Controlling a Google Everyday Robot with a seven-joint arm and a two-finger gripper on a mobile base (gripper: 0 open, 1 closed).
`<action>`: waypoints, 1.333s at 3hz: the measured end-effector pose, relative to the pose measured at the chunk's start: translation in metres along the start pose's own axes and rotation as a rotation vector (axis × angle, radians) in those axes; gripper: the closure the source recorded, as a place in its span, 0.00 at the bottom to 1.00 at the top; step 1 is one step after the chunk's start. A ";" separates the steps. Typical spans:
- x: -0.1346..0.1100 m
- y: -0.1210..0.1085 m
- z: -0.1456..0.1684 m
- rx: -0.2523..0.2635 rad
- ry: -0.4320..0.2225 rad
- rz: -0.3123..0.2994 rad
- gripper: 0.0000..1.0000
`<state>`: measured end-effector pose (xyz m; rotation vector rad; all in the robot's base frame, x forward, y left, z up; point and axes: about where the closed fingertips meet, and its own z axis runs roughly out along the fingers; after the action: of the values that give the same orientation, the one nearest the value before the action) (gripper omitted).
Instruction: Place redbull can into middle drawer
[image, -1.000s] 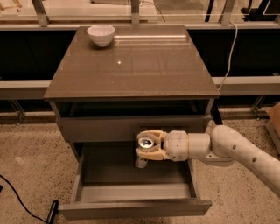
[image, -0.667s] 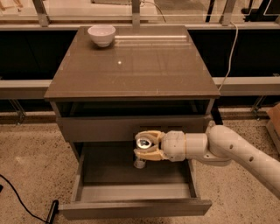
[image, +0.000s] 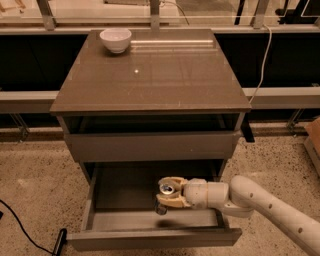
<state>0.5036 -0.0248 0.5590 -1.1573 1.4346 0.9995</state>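
Gripper (image: 169, 196), you'll see, is clamped on the redbull can (image: 166, 189), held upright inside the open middle drawer (image: 150, 238), its base still some way off the floor. Farther back, a white bowl (image: 115, 39) sits on the cabinet top (image: 150, 75).

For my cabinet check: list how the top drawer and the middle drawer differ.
The top drawer is pushed in; the middle drawer is pulled out. The top drawer shows only its front; the middle drawer shows its inside, over which the gripper holds the can. Both have plain, handleless fronts.
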 end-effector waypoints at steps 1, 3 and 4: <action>0.046 0.002 0.003 -0.008 0.018 0.018 1.00; 0.080 0.006 0.014 -0.028 0.095 -0.090 0.51; 0.079 0.007 0.015 -0.031 0.089 -0.085 0.27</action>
<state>0.4959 -0.0205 0.4789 -1.2882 1.4320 0.9240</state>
